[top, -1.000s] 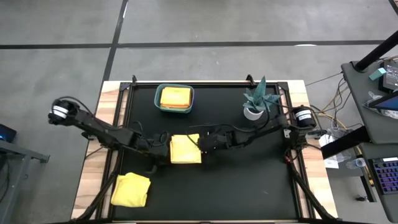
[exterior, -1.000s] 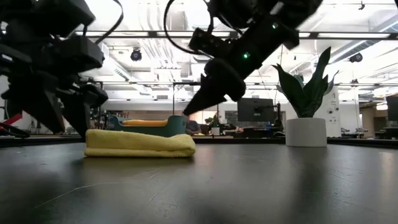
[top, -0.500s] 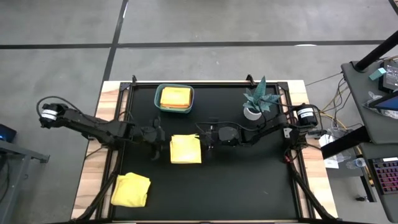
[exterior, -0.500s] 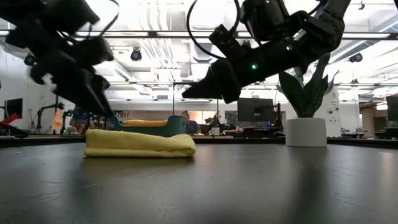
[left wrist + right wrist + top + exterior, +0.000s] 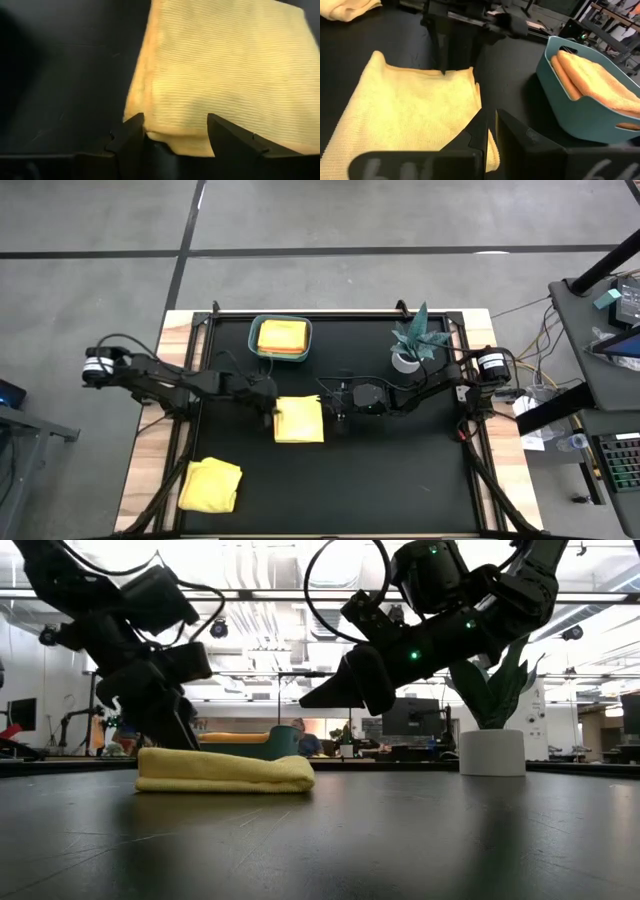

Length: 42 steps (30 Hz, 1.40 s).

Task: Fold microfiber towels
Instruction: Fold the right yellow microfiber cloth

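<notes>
Item: folded yellow towel (image 5: 299, 420), lying flat at the middle of the dark surface (image 5: 400, 480), a neat layered rectangle.

Left claw (image 5: 272, 412): at the towel's 9 o'clock edge, low over the surface, fingers (image 5: 131, 131) apart and straddling the near hem in the left wrist view; nothing clamped yet.

Right claw (image 5: 331, 403): just off the towel's 2 o'clock corner, raised clear of the cloth in the low view, fingers (image 5: 487, 131) slightly apart, holding nothing.

Other stock: folded yellow towel (image 5: 211, 484) at 7 o'clock on the surface; teal bin (image 5: 281, 339) at 11 o'clock holding folded towels (image 5: 590, 80), orange and yellow; potted plant (image 5: 411, 343) at 1 o'clock.

Step in hand, as judged: the middle towel looks finished, and the left claw is set to take it up for stowing.

Next move calls for: closing on all layers at the hem together, so the fold survives the lift, then a carry toward the bin at 11 o'clock.
</notes>
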### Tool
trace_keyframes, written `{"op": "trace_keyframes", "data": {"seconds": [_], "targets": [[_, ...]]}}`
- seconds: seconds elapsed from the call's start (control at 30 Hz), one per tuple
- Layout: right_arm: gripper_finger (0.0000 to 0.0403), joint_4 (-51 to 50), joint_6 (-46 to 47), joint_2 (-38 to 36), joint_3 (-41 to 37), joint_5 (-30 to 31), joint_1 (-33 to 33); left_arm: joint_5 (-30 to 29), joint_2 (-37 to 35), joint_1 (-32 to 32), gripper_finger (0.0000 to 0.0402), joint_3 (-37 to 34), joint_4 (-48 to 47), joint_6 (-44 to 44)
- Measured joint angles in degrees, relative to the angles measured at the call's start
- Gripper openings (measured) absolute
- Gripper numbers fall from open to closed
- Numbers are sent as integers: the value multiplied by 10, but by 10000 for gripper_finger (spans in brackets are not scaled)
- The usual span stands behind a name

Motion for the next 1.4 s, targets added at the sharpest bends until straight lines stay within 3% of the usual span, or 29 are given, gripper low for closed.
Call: {"op": "trace_keyframes", "data": {"seconds": [0.13,0.5,0.73,0.97,1.23,1.4], "targets": [[28,0,0,0,0,0,0,2,21,1,167,7,-1,6],[28,0,0,0,0,0,0,3,-15,0,8,10,-1,28],[28,0,0,0,0,0,0,-7,-67,0,5,10,-19,35],[28,-1,0,1,0,0,-1,-80,-104,0,1,10,-89,30],[28,-3,0,1,0,0,-1,-95,-97,0,1,6,-123,25],[28,-5,4,1,0,0,-1,-106,-96,0,32,7,-152,0]]}}
